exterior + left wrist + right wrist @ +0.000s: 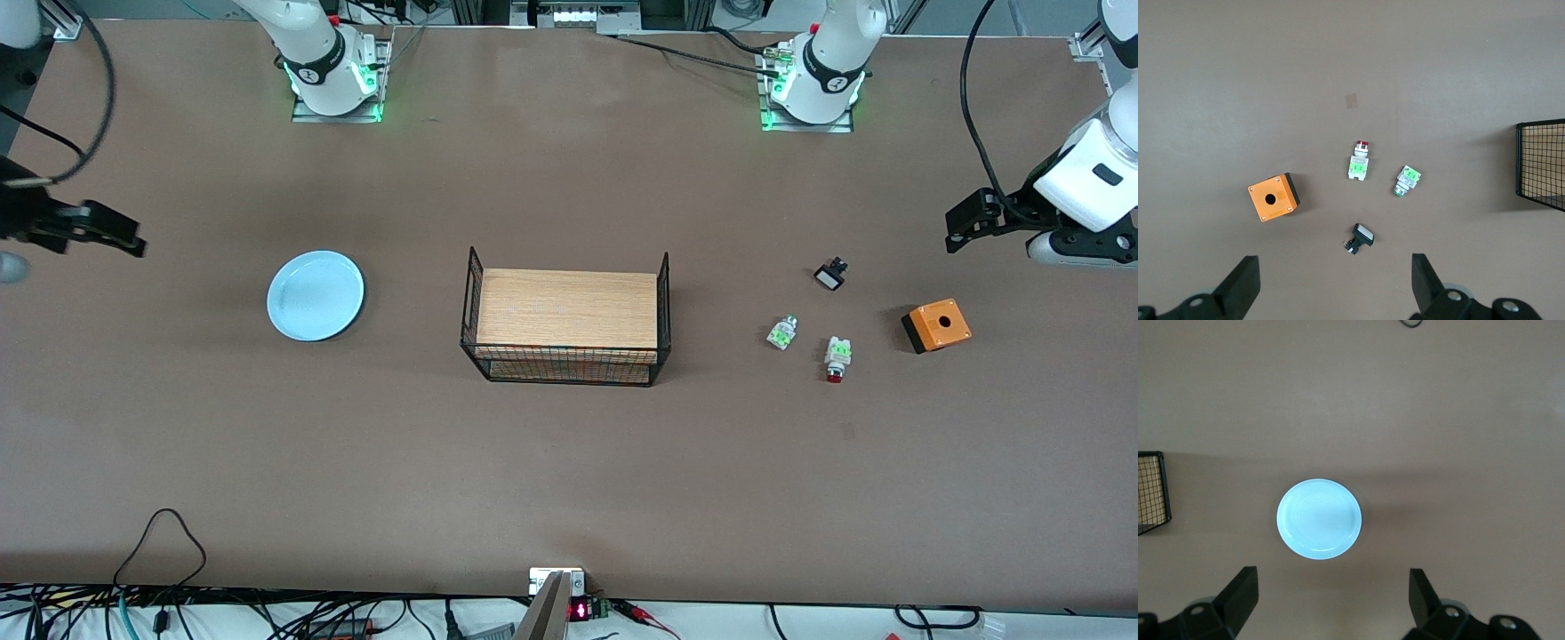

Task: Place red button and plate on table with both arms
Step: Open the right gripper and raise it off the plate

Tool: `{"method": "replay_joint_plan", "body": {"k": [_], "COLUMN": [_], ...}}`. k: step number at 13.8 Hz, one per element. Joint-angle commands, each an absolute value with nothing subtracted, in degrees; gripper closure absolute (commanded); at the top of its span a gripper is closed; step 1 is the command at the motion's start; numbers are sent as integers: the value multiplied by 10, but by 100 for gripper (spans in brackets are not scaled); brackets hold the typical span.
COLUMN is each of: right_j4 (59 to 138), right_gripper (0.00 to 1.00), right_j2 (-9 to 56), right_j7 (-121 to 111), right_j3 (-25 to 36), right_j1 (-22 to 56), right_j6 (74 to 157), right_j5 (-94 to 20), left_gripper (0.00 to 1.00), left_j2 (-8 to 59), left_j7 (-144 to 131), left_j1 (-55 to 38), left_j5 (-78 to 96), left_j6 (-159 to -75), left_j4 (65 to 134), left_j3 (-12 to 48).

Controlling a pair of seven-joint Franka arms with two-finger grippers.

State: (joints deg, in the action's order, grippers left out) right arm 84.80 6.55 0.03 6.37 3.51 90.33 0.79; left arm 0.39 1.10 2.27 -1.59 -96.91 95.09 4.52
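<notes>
The light-blue plate (316, 295) lies flat on the brown table (569, 462) toward the right arm's end; it also shows in the right wrist view (1319, 518). The red button (837, 359) lies on its side on the table toward the left arm's end, red cap toward the front camera; it also shows in the left wrist view (1359, 162). My left gripper (965, 227) is open and empty, up over the table's left-arm end (1336, 280). My right gripper (124, 236) is open and empty, up over the table's right-arm end (1333, 597).
A wood-bottomed black wire basket (566, 320) sits mid-table. Beside the red button lie a green-and-clear part (781, 332), a small black-and-white part (830, 274) and an orange box with a hole (936, 325). Cables run along the table's front edge.
</notes>
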Motion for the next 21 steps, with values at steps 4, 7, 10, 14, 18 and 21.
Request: {"method": "replay_joint_plan", "body": {"k": [4, 7, 10, 14, 18, 21], "right_j4": [904, 991, 970, 960, 959, 959], "right_gripper": [0, 0, 0, 0, 0, 0], "right_j2": [47, -3, -3, 3, 11, 11], "right_j7": [4, 4, 3, 8, 10, 4], "right_j3": [60, 59, 55, 58, 55, 56], "right_j1": [31, 32, 33, 32, 33, 32], "right_j6": [930, 990, 975, 969, 973, 969], "right_j5": [30, 30, 28, 16, 9, -4], "left_gripper": [0, 0, 0, 0, 0, 0], "left_j2": [7, 7, 7, 7, 7, 8], "left_j7": [8, 8, 9, 9, 10, 10], "left_j1": [30, 30, 30, 30, 33, 33], "left_j5": [-18, -18, -18, -18, -18, -18], "left_j6": [-967, -967, -968, -969, -969, -969], "left_j4": [942, 942, 942, 942, 943, 942], "left_j3": [52, 52, 52, 52, 52, 52]}}
